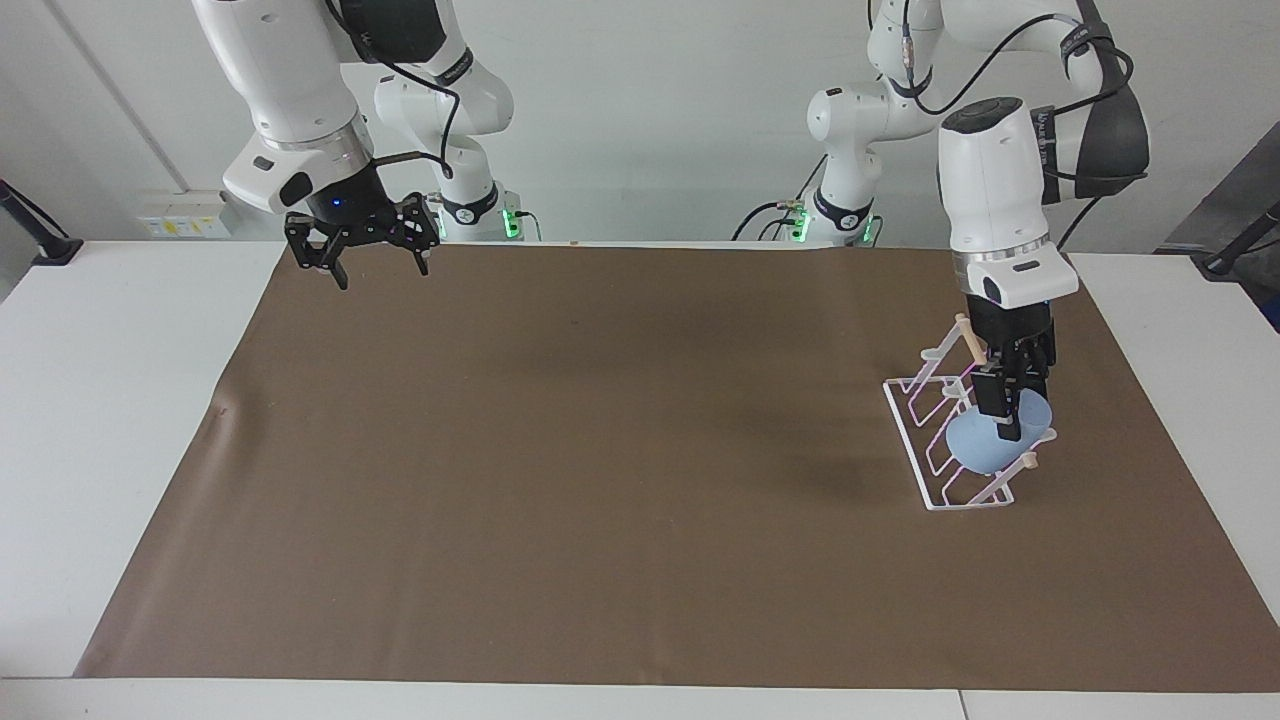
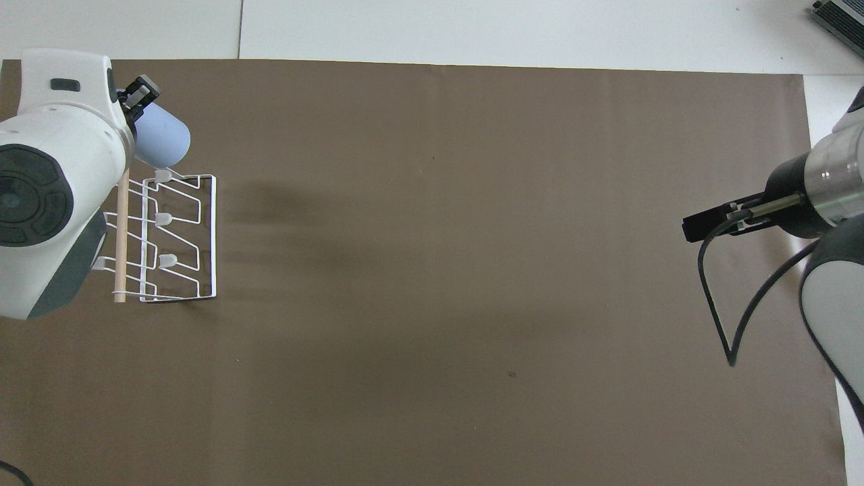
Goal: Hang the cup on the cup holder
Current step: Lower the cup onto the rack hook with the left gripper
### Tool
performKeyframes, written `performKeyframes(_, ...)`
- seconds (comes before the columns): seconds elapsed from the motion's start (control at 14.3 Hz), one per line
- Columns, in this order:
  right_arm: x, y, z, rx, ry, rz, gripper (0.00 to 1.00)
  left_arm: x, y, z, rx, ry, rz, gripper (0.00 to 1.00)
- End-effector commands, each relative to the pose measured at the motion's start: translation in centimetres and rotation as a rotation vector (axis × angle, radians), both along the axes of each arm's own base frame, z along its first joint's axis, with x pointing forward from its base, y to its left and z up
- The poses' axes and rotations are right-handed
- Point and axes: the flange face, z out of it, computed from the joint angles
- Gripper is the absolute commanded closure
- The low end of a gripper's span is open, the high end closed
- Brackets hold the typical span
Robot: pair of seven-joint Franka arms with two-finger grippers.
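Observation:
The light blue cup (image 1: pixel 975 450) is tilted on its side in my left gripper (image 1: pixel 1005 420), whose fingers are shut on its rim. It is held high over the end of the cup holder (image 1: pixel 967 337) that is farther from the robots, not yet down at the wooden dowel. In the overhead view the cup (image 2: pixel 162 140) shows just past the holder (image 2: pixel 121 250), with the left gripper (image 2: pixel 138 94) above it. My right gripper (image 1: pixel 360 258) is open and empty, raised over the mat at the right arm's end, and also shows in the overhead view (image 2: pixel 705 224).
A brown mat (image 1: pixel 600 480) covers most of the white table (image 1: pixel 120 420). The cup holder stands on the mat toward the left arm's end. A black cable (image 2: pixel 715 304) loops from the right wrist.

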Motion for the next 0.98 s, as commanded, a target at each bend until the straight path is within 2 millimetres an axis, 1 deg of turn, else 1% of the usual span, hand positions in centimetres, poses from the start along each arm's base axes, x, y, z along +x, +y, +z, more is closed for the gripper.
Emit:
performKeyframes(0.0, -0.8, -0.3, -0.8, -0.025, 0.015, -0.06, 0.0, -0.5, 0.1, -0.4, 0.022, -0.005, -0.019, 1.0)
performKeyframes(0.07, -0.8, -0.4, -0.8, -0.016, 0.017, -0.064, 0.0, -0.7, 0.3, -0.9, 0.021, 0.0, -0.022, 1.0)
performKeyframes(0.14, -0.7, -1.2, -0.8, -0.01, 0.014, -0.072, 0.0, -0.7, 0.3, -1.1, 0.022, 0.001, -0.023, 1.0)
performKeyframes(0.21, -0.7, -2.5, -0.8, -0.008, 0.012, -0.101, 0.0, -0.8, 0.6, -1.5, 0.025, 0.008, -0.021, 1.0)
performKeyframes(0.28, -0.5, -3.3, -0.8, -0.007, 0.009, -0.121, 0.0, -1.0, 0.7, -2.2, 0.044, 0.015, -0.03, 1.0)
performKeyframes(0.35, -0.3, -4.5, -0.5, -0.004, -0.015, -0.144, 0.0, -1.2, 1.0, -2.6, 0.047, 0.011, -0.034, 1.0)
performKeyframes(0.42, 0.1, -5.2, -0.3, -0.002, -0.042, -0.154, 0.0, -1.5, 1.3, -3.0, 0.046, 0.009, -0.04, 1.0)
performKeyframes(0.49, 0.2, -5.5, -0.2, -0.001, -0.05, -0.159, 0.0, -1.7, 1.4, -3.3, 0.048, 0.012, -0.041, 1.0)
performKeyframes(0.63, 0.2, -5.3, -0.3, -0.005, -0.054, -0.156, 0.0, -1.9, 1.3, -3.4, 0.051, 0.016, -0.043, 1.0)
performKeyframes(0.77, 0.6, -5.4, 0.0, -0.007, -0.09, -0.157, 0.0, -2.4, 1.3, -3.9, 0.054, 0.026, -0.044, 1.0)
performKeyframes(0.91, 1.1, -5.4, 0.1, -0.005, -0.126, -0.156, 0.0, -2.5, 1.3, -4.0, 0.055, 0.027, -0.044, 1.0)
